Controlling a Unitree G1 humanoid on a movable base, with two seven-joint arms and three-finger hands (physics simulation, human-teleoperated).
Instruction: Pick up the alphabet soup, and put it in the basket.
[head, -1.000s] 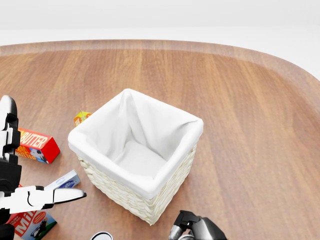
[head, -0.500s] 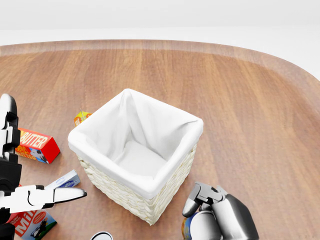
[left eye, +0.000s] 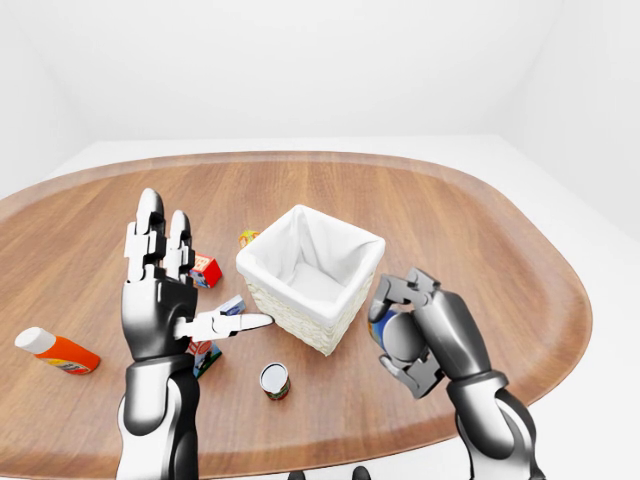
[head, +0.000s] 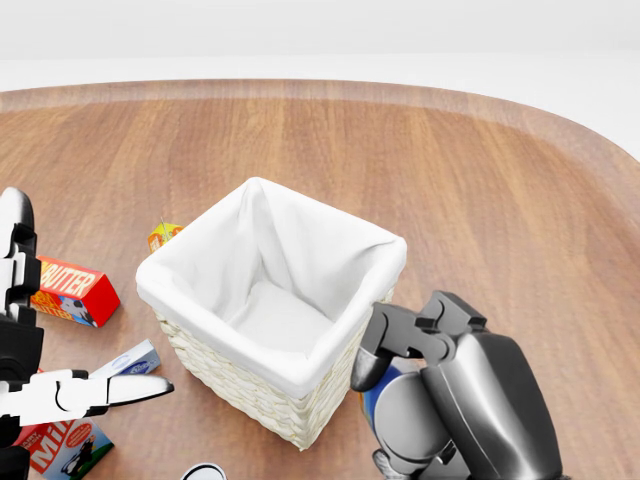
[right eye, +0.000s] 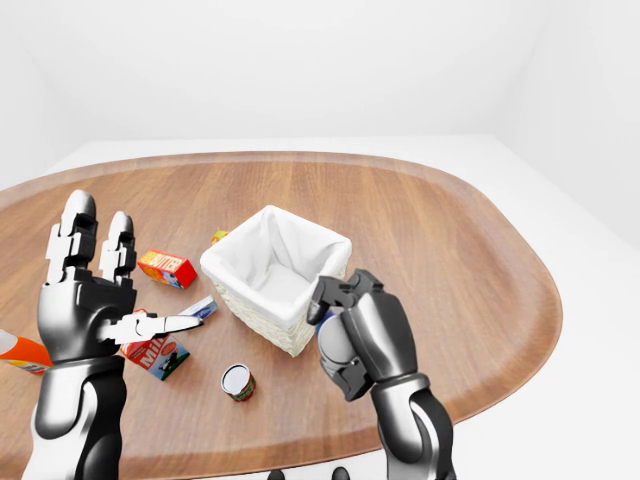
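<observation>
Blue-labelled soup can (left eye: 378, 325) is sitting clenched inside the right hand (left eye: 412, 335), just right of the basket (left eye: 312, 272); left hand (left eye: 160, 290) is hovering released.

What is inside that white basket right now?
Only its white cloth lining shows inside the basket; the near inner wall is hidden. The can is held in the right hand beside it.

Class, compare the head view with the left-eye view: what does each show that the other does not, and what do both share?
Only the head view: nothing extra; it is a closer crop.

Only the left-eye view: the orange bottle, the whole of the small can standing on the table, and the whole raised left hand.

Both: the basket, the butter box, and the right hand closed round the alphabet soup.
</observation>
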